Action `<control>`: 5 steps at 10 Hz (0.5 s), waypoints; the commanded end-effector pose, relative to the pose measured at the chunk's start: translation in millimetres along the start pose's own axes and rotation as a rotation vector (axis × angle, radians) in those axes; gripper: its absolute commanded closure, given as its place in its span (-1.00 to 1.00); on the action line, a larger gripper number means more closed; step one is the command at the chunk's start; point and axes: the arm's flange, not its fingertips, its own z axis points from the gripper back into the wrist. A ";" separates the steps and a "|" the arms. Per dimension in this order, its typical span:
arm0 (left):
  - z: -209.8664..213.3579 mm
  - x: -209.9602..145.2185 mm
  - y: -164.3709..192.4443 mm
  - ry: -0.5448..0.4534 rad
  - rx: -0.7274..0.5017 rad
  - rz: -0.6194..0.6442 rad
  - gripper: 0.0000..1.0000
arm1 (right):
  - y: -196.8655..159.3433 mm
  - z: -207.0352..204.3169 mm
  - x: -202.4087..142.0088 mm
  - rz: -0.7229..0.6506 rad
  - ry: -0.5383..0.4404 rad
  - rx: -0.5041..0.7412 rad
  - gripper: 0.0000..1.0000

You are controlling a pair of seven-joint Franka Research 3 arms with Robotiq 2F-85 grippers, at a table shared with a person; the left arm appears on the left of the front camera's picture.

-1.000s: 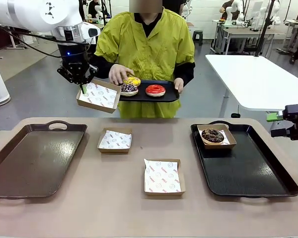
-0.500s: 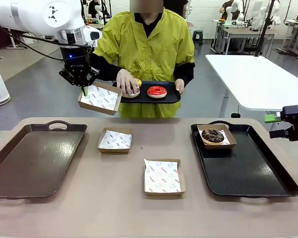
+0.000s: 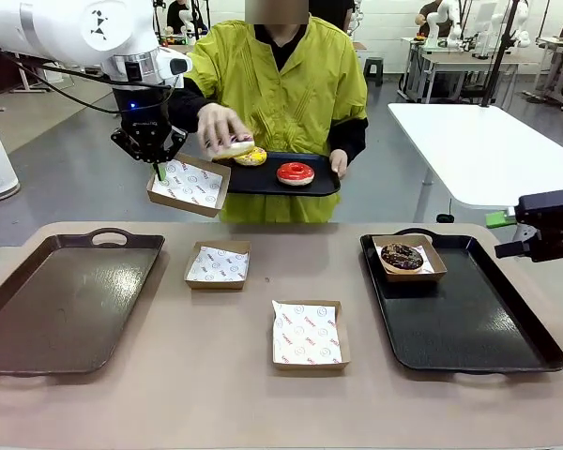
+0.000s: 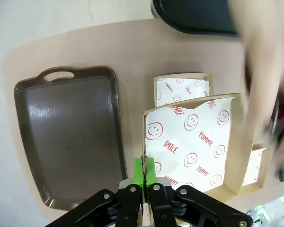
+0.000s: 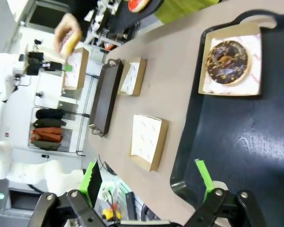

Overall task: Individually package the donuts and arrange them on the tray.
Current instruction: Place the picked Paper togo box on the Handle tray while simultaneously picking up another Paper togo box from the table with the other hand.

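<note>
Lifted off the small black hand-held tray since the earlier frame, a ring donut with a pale underside and pink-flecked top now hangs in the person's hand. It is just beside and slightly above the left pincer. It is blurred, so its topping is hard to read; by elimination it looks like the chocolate one with pink-white sprinkles. The yellow sprinkled donut and the glossy red donut stay on the hand-held tray, farther from that pincer.

The left pincer is clamped narrow on the rim of a shallow brown cardboard box lined with white printed paper, holding it in the air beside the hand-held tray. The wrist view shows its green pads pinching the box wall, and the box is empty. The donut has not yet reached it, so this looks like the loading step for the second package.

Well away from the left pincer, the dark chocolate donut sits boxed on the large black tray, close below the right pincer. That pincer stands wide and empty. Two more empty paper-lined boxes wait on the tan table, below the left pincer. The brown tray there is bare.
</note>
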 end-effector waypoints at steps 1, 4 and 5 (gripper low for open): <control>2.7 -0.4 1.7 -0.005 0.003 0.002 1.00 | -5.9 5.1 -9.2 0.002 -0.017 0.009 -1.00; 2.7 -0.4 1.7 -0.005 0.003 0.002 1.00 | -5.9 5.1 -9.2 0.002 -0.017 0.009 -1.00; 2.7 -0.4 1.7 -0.005 0.003 0.002 1.00 | -5.9 5.1 -9.2 0.002 -0.017 0.009 -1.00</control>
